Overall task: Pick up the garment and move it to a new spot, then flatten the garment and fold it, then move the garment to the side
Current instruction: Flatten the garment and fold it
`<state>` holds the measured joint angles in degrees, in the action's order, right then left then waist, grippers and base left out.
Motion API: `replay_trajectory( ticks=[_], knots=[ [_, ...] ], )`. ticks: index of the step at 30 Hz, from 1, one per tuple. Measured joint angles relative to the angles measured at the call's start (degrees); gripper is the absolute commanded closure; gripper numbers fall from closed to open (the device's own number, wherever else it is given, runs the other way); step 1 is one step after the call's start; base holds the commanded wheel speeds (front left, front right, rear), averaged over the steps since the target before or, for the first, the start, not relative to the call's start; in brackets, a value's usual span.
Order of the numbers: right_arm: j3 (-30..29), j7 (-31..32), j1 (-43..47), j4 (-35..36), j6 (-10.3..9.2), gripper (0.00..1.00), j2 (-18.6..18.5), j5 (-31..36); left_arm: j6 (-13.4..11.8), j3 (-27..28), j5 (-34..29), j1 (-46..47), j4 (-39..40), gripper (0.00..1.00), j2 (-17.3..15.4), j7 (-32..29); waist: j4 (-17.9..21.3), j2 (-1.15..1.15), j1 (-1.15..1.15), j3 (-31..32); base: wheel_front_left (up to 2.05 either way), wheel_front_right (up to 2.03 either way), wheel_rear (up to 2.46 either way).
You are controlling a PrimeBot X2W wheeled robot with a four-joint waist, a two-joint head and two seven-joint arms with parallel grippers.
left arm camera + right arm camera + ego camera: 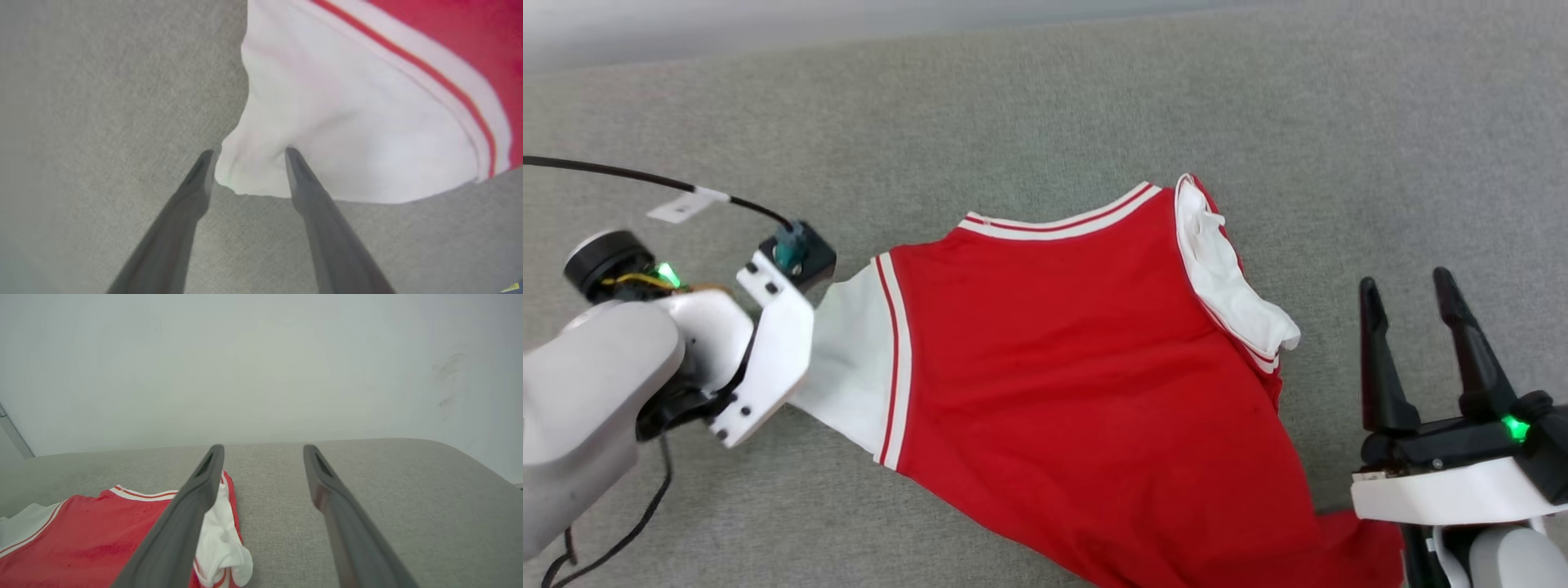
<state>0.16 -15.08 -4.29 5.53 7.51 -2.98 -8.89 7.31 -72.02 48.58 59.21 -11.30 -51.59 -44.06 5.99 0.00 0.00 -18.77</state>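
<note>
Nearest the robot, the right gripper (1409, 282) is hovering with its jaws apart just beside the right side of the garment (1078, 351). The left gripper (249, 153) is standing with its jaws apart astride the corner of the white sleeve (347, 122) on the robot's left, one fingertip (292, 157) touching the fabric. The garment is lying spread across the middle of the grey cushion (1339, 122), collar toward the far edge and its other sleeve (1225, 278) lying crumpled; beyond that edge a pale wall (261, 367) is rising.

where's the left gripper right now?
The left gripper sits at the head view's left, at the outer end of the white sleeve of the garment. Its wrist view shows the fingers spread, straddling that sleeve's corner on the grey surface.
</note>
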Motion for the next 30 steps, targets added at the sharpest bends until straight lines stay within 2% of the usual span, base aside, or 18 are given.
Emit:
replay_trajectory(
  ticks=[2, 6, 13, 18, 21, 26, 30],
  knots=[
    [-0.7, 0.0, 0.0, 0.1, 0.0, 0.0, -0.2, 0.3, -0.6, 1.5, -0.9, -0.2, -0.1, 0.0, 0.7, 6.0, -0.3, 0.0, 0.0, 1.0, 0.0, 0.0, 0.0],
    [-2.3, 0.0, -0.8, 0.8, 0.0, 0.0, -2.3, 0.5, -5.3, 4.8, -5.1, -1.4, 0.7, 0.0, 1.6, 20.4, -0.9, 0.0, 0.0, 3.1, 0.0, 0.0, 0.0],
    [-2.2, 1.6, -6.5, 1.8, 0.0, 0.0, -9.9, 0.9, -18.3, 10.7, -8.2, -8.4, 2.6, 0.0, 1.9, 41.8, -2.7, 0.0, -0.01, 6.0, 0.0, 0.0, 0.0],
    [3.0, 9.7, -12.5, 1.8, 0.0, 0.0, -18.4, -0.7, -27.9, 15.8, -5.9, -15.4, 4.9, 0.0, 3.4, 53.7, -4.3, 0.0, -0.01, 7.0, 0.0, 0.0, 0.0],
    [9.0, 17.6, -15.9, 1.4, 0.01, 0.0, -24.6, -3.4, -32.9, 18.1, -5.7, -19.2, 6.4, 0.0, 3.9, 57.4, -5.3, 0.0, -0.01, 7.3, 0.0, 0.0, 0.0],
    [20.5, 31.9, -22.7, 0.9, 0.0, 0.0, -33.6, -10.6, -40.4, 22.9, -7.9, -25.2, 9.9, 0.0, 5.9, 59.0, -6.8, 0.0, -0.01, 7.4, 0.0, 0.0, 0.0],
    [30.6, 43.2, -28.6, 0.0, 0.01, 0.0, -39.1, -16.9, -44.9, 29.1, -12.9, -31.0, 13.9, 0.0, 8.5, 59.1, -7.8, 0.0, -0.01, 7.1, 0.0, 0.0, 0.0]
  ],
)
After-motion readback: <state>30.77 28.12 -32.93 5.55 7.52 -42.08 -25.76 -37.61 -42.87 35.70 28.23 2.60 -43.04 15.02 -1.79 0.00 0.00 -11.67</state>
